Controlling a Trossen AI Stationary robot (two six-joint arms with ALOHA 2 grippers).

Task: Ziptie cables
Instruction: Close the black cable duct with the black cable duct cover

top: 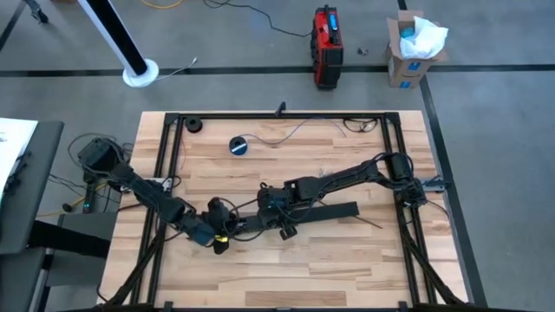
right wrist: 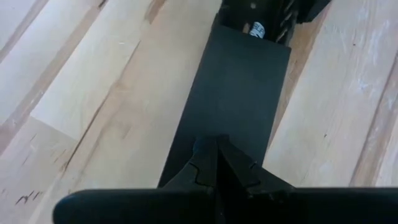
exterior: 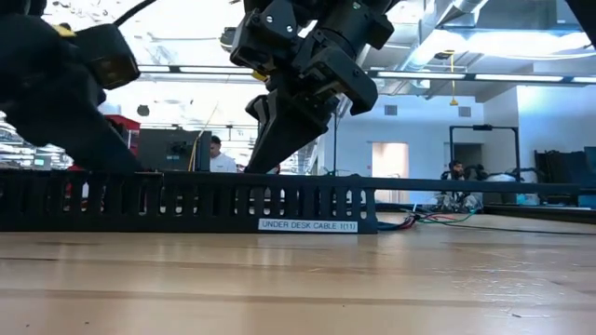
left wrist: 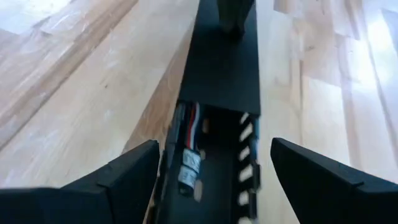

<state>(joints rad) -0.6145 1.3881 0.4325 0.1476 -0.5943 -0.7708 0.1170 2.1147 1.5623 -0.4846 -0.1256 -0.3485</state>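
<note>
- Two grippers work at one landmark, the black slotted cable duct lying on the table.
- Left gripper, fingers spread wide, hovers over the duct's uncovered end, where the cables lie inside.
- Right gripper, fingertips pressed together, touches the duct's flat lid.
- Judged step: dressing wires into the duct; next calls for sliding the lid along squarely.

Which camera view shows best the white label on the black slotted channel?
The low view: the label reads "UNDER DESK CABLE" on the black slotted channel. The high view shows the channel without a readable label; both wrist views show only its top.
</note>
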